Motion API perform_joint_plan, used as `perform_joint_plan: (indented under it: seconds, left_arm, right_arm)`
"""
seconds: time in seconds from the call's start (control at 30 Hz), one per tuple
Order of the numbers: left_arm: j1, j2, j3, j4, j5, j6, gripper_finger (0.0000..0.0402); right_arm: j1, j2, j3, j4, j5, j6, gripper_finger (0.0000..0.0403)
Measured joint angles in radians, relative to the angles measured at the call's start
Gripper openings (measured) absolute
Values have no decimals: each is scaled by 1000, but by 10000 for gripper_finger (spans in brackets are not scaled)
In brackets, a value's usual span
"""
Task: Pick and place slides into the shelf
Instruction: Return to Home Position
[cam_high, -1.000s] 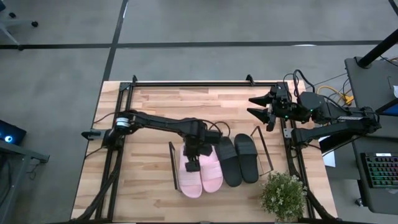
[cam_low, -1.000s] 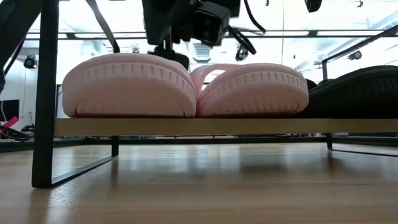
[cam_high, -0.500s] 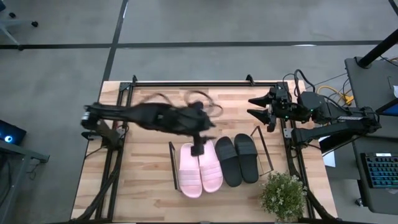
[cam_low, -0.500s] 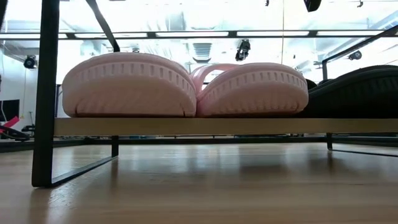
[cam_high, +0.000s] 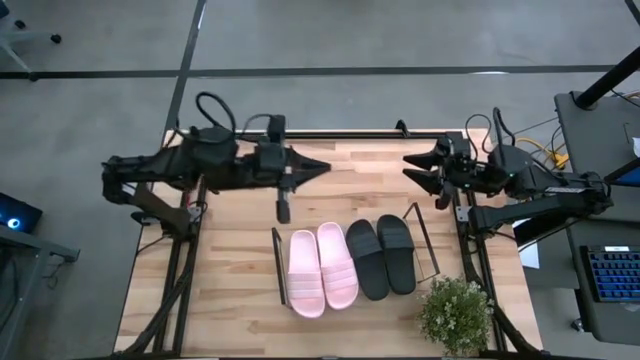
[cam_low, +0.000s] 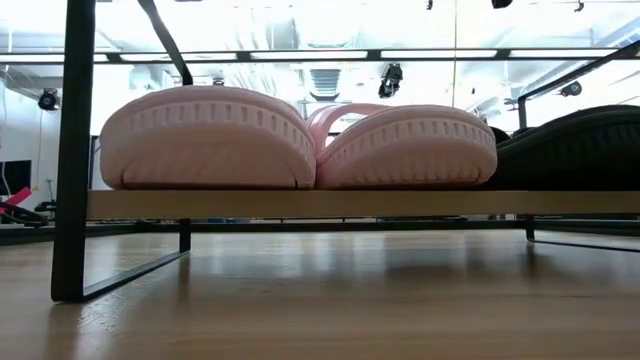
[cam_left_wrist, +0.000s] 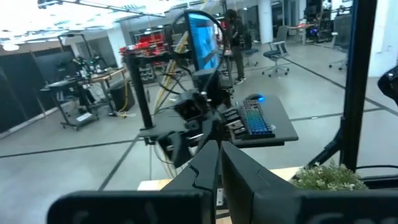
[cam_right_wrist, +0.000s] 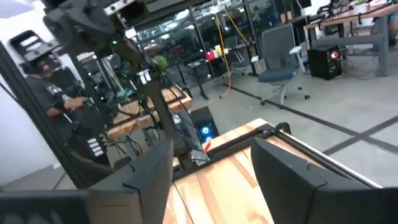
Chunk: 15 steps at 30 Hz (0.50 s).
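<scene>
Four slides lie sole-down, side by side, on the shelf's flat base (cam_low: 350, 203): two pale pink (cam_high: 305, 272) (cam_high: 337, 265) and two black (cam_high: 368, 258) (cam_high: 397, 253). The shelf's thin black wire end frames (cam_high: 277, 265) (cam_high: 425, 240) stand at either side. In the low view the pink pair (cam_low: 205, 140) (cam_low: 405, 148) fills the front, with a black one (cam_low: 580, 150) at the right. My left gripper (cam_high: 322, 165) is shut with nothing in it, level over the table's far part and well clear of the slides. My right gripper (cam_high: 410, 168) is open at the far right, facing it.
A small potted plant (cam_high: 455, 312) stands at the table's near right corner, beside the shelf. A black metal frame (cam_high: 300, 133) edges the table's far side and both ends. Bare wood lies left of the shelf and in front of it.
My left gripper has risen from just above the pink slides and swung back toward the table's far left, turning from pointing down to lying level. All the slides have stayed in place on the shelf.
</scene>
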Motion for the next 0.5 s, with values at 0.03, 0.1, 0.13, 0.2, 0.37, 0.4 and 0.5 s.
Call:
perform_joint_plan:
  seconds: [0.03,0.1,0.13,0.2,0.37,0.4,0.5]
  left_arm:
    - [0,-12,0,-10,-4,0,1]
    - [1,-37,0,-40,-6,2,1]
    - [1,-47,0,-54,-6,3,1]
    - [1,-73,-3,-108,-19,18,1]
    - [1,-170,-65,-130,-37,51,0]
    - [2,-200,-89,-130,-39,68,0]
    - [14,-294,-186,-105,-40,73,0]
  right_arm:
    - [3,-5,0,1,-6,0,193]
    - [9,-14,0,0,-29,-1,168]
    - [13,-22,0,-1,-41,-1,154]
    - [20,-40,1,-1,-55,-8,118]
    - [41,-82,21,-14,-67,-114,22]
    - [43,-92,22,-15,-67,-138,17]
    - [43,-110,24,-17,-65,-178,12]
